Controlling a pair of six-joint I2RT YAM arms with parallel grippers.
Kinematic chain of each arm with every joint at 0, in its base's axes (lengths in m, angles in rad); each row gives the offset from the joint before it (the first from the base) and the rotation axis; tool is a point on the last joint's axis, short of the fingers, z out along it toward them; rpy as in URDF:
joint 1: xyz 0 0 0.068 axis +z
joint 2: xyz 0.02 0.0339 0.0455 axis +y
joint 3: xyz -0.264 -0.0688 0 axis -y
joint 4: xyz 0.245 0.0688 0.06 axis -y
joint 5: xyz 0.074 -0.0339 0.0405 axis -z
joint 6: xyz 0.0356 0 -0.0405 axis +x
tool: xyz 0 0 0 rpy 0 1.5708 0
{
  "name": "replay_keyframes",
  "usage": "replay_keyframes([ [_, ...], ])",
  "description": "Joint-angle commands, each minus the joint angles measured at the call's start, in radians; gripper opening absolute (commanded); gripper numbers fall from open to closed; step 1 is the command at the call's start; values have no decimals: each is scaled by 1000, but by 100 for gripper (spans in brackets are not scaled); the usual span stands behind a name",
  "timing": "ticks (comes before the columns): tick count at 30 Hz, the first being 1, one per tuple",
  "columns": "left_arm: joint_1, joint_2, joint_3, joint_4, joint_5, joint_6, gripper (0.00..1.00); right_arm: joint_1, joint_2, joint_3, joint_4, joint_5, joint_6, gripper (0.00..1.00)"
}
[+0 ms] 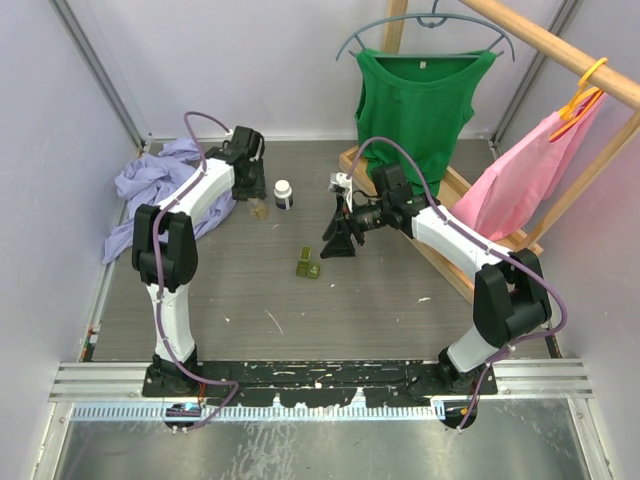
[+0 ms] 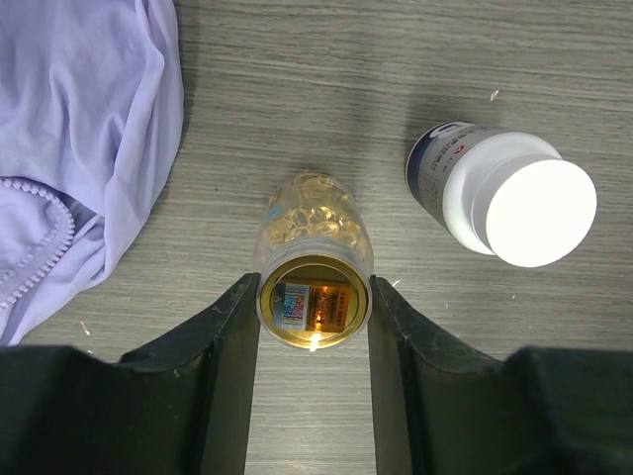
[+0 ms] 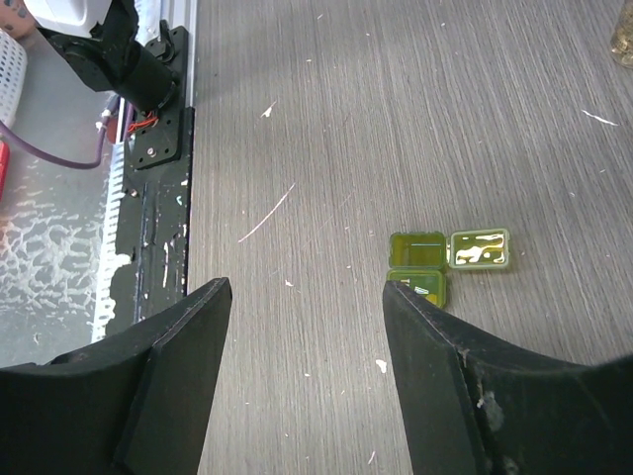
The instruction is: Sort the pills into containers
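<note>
The olive green pill case (image 1: 308, 265) lies open on the table's middle, its two compartments and a flipped lid showing in the right wrist view (image 3: 447, 259). My right gripper (image 1: 338, 243) (image 3: 307, 297) hovers open and empty, the case just beyond its right fingertip (image 3: 415, 307). My left gripper (image 1: 255, 203) (image 2: 314, 307) is shut on a clear bottle of yellow gel capsules (image 2: 314, 259), both fingers touching its sides, its gold-rimmed end facing the camera. A white-capped pill bottle (image 1: 284, 193) (image 2: 504, 198) stands just right of it. The clear case is not in view.
A lavender cloth (image 1: 165, 185) (image 2: 69, 148) lies left of the left gripper. A wooden rack (image 1: 455, 190) at the back right carries a green top (image 1: 420, 110) and a pink garment (image 1: 530, 170). The black rail (image 3: 158, 148) runs along the near edge.
</note>
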Motion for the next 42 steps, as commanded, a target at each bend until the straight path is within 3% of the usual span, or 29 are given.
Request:
replay_keyframes([
  [1, -2, -69, 13, -9, -6, 29, 0, -3, -31, 2, 31, -36, -19, 69],
  [6, -3, -213, -118, 5, 57, 42, 0, -2, -32, -4, 20, -55, -43, 75],
  [14, -21, -647, -576, 202, 402, -14, 0, 3, -78, -87, 101, -157, -124, 91],
  [17, -32, -832, -753, 346, 579, -83, 0, 3, -97, -148, 84, -291, -290, 100],
  [20, -61, -974, -905, 515, 722, -193, 0, 3, -99, -147, -157, -377, -667, 100],
  [22, -97, -1041, -971, 584, 742, -253, 0, 3, -77, -93, -335, -395, -853, 100],
  [25, -167, -1113, -1042, 642, 706, -294, 0, 3, -50, -41, -459, -383, -953, 100],
  [29, -226, -1142, -1099, 712, 662, -329, 0, 6, -61, -34, -428, -319, -894, 100],
  [34, -253, -1100, -1116, 797, 656, -368, 0, 20, -117, -103, -63, -187, -439, 100],
  [42, -309, -1021, -1128, 952, 610, -453, 0, 51, -128, -139, 63, -172, -314, 100],
])
